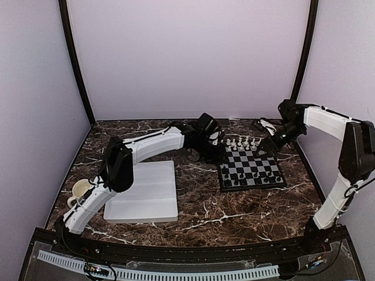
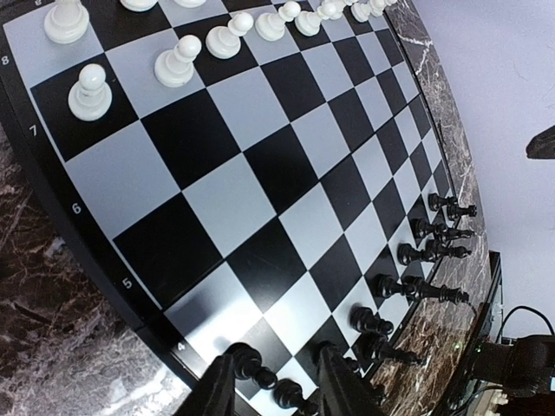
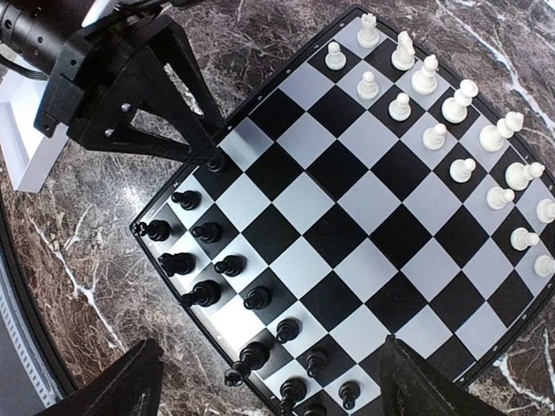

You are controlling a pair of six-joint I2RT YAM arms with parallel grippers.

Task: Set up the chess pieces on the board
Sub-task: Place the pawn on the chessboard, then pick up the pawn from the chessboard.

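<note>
The left gripper (image 2: 276,357) stands narrowly parted, holding nothing, with an upright black pawn (image 2: 248,364) right between its fingers, at the board's (image 2: 260,165) left edge. The right gripper (image 3: 269,351) hangs wide open, empty, above the board on the counter (image 1: 199,205).

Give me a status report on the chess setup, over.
Left gripper open, straddling a black pawn at the board edge. Right gripper open above it. White pieces and black pieces ranked at opposite ends. Nothing in the way.
</note>
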